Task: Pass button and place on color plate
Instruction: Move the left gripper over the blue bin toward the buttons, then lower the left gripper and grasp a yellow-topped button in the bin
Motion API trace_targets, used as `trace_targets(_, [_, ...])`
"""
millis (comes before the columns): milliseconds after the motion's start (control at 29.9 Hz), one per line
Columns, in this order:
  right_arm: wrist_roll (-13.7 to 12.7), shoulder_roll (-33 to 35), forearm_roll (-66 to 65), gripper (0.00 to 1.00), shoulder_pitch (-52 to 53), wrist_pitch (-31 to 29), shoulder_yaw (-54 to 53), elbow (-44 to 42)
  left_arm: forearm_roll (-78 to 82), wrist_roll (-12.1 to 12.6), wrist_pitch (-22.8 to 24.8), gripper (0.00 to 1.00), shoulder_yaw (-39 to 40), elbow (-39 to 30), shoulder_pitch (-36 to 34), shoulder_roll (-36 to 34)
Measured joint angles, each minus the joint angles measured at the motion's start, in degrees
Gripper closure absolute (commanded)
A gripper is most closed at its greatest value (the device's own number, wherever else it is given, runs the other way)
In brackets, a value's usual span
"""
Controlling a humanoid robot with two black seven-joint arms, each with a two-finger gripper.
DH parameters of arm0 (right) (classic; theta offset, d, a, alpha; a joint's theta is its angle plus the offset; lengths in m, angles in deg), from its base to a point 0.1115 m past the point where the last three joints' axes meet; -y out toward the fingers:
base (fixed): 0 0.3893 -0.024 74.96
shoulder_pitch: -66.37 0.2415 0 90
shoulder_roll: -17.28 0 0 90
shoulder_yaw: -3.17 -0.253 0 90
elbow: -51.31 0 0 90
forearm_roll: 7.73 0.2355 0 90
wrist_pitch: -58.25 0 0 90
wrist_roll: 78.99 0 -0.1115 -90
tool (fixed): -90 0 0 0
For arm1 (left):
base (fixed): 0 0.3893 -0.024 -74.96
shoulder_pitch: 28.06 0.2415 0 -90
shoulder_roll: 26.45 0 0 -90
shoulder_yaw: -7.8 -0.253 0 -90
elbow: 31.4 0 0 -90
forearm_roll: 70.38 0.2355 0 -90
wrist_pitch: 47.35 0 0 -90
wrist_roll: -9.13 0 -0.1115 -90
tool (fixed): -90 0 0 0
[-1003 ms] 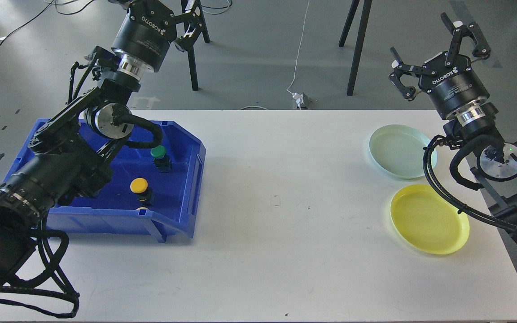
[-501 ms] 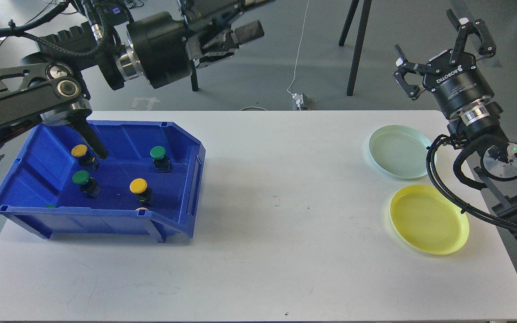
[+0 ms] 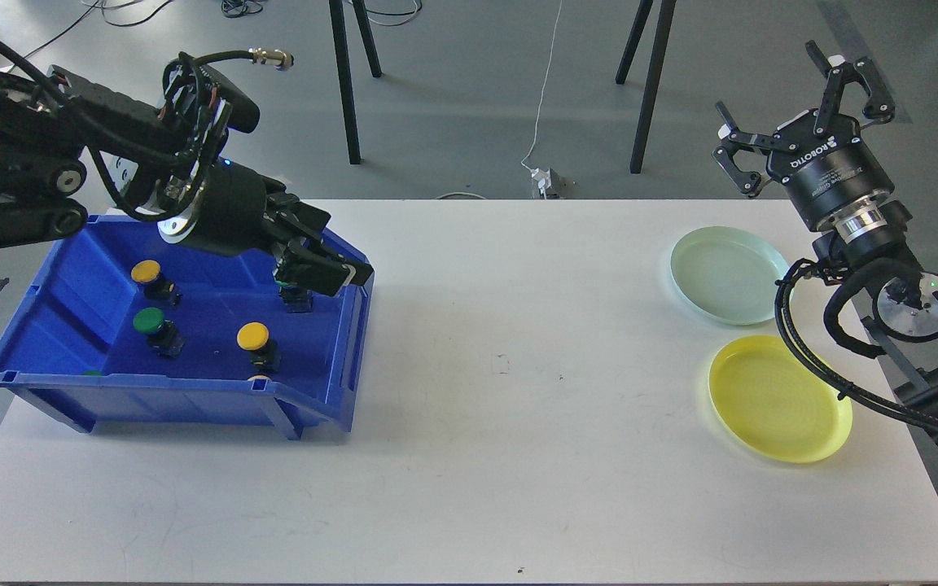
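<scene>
At the table's left edge sits the blue plastic bin (image 3: 192,399), holding a yellow-capped push button (image 3: 146,273) and a green-capped push button (image 3: 148,322) at its left, and another yellow-capped button (image 3: 254,337) near its front wall. The left gripper (image 3: 318,273) hangs over the bin's right rear corner, directly above a fourth button (image 3: 296,301) whose cap it hides; whether its fingers are apart or holding anything I cannot tell. That button lies straight below the tool, far nearer the left arm. The white tabletop (image 3: 501,391) is bare across its middle. By the right edge lie a pale green round plate (image 3: 721,273) and a yellow round plate (image 3: 778,399); the right gripper (image 3: 803,106) is raised beyond the far right corner, fingers spread, empty
</scene>
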Motion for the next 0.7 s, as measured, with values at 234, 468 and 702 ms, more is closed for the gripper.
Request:
trace_targets(234, [0.0,1.4,0.0,0.0,-0.6,0.0,-0.1,0.1,-0.2,0.0,3.6,0.0,-1.0,12.1,9.8,5.4])
trace_targets(468, [0.1,1.7,0.0,0.0,-1.1,0.0,-0.1,0.2,-0.2,0.0,6.0,0.0,-0.7,18.7,15.6,6.4])
trace_targets(702, [0.1,1.2,0.0,0.0,-1.1,0.0,0.1,0.3,-0.2,0.0,7.5,0.02,-0.6,22.6,19.6,7.4])
